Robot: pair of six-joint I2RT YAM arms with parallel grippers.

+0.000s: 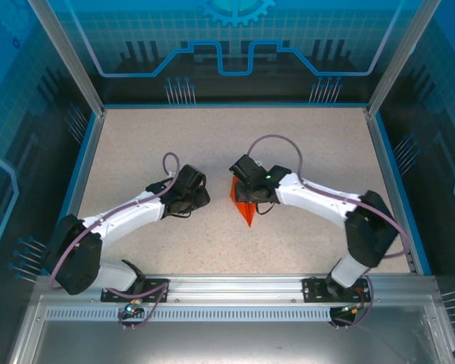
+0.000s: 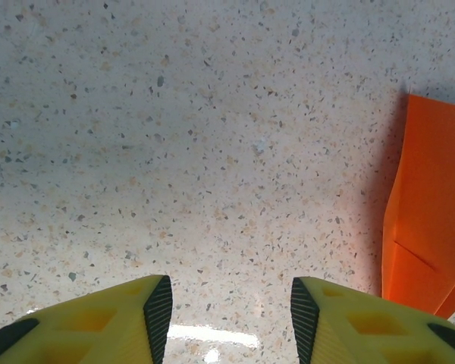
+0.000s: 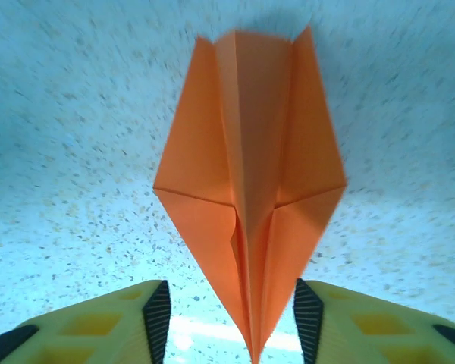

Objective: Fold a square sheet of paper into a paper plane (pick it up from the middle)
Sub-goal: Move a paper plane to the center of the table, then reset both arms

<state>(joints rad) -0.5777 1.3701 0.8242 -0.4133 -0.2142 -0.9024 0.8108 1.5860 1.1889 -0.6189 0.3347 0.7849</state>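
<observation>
**Folded dart at mid-counter, both tools standing off.** The paper plane (image 1: pixel 247 214) rests on the speckled counter (image 1: pixel 311 144) with its nose toward the arms' bases. Its centre crease faces up and its wings spread either side.

The right tool (image 3: pixel 231 315) hovers directly over it. In the right wrist view the pointed tip sits between the yellow fingers. The black pads are set apart on each side and, so far as can be seen, touch no paper, so the tool straddles the dart with a moderate gap rather than gripping it. That posture would suit letting go of a finished fold or lining up along the crease; which of the two cannot be told.

The left tool (image 2: pixel 226 303) hangs just beside the plane, on its left. Its fingers are likewise parted over bare counter, with nothing between them. The orange edge of the plane shows at the right of its wrist view, near but apart. It appears placed to keep out of the way while staying within reach to steady a wing.

The folds look complete, so the task seems at or near its end.

The plane lies straight on the counter surface, in no tray, box or other holder. Beyond it the counter runs on to the far wall.
</observation>
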